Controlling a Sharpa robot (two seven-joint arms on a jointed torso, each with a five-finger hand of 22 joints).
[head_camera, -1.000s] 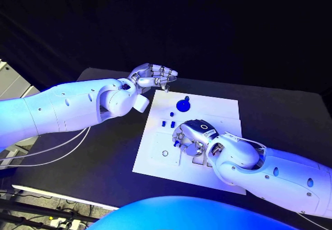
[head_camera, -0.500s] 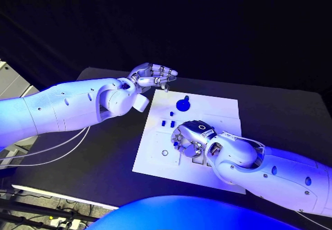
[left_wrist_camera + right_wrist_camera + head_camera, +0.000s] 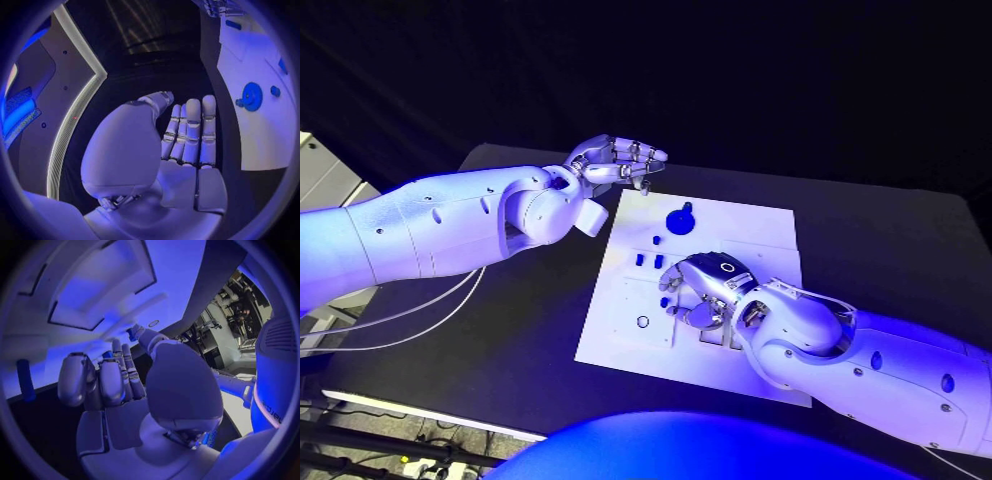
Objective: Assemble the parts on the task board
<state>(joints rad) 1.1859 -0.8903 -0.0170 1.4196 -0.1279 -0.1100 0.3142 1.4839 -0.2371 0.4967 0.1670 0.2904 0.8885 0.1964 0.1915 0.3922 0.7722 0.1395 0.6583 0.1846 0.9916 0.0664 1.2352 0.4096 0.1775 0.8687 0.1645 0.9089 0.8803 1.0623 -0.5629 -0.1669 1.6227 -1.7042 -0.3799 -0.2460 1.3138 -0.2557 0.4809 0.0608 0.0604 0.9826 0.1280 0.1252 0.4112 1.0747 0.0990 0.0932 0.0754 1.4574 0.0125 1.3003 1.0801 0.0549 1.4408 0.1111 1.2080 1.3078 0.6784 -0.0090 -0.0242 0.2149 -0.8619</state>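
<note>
The white task board [image 3: 625, 300] lies in the middle of the black table. A round blue part [image 3: 681, 218] stands near its far edge, with small blue parts [image 3: 649, 258] just nearer. My right hand [image 3: 707, 290] is down over the board's middle with its fingers curled; in the right wrist view a small blue part [image 3: 133, 332] sits loose near the tips of the right hand [image 3: 125, 385]. My left hand [image 3: 615, 160] hovers above the board's far left corner. The left wrist view shows the left hand [image 3: 181, 145] empty, fingers straight, beside the round blue part [image 3: 252, 96].
A small ring-shaped hole [image 3: 642, 322] marks the board's near left area. Recessed slots [image 3: 94, 295] show in the board in front of the right hand, and a blue peg [image 3: 24, 380] stands to one side. Black table [image 3: 877, 230] surrounds the board.
My right hand's fingers have shifted slightly over the board's middle. The left hand has stayed where it was.
</note>
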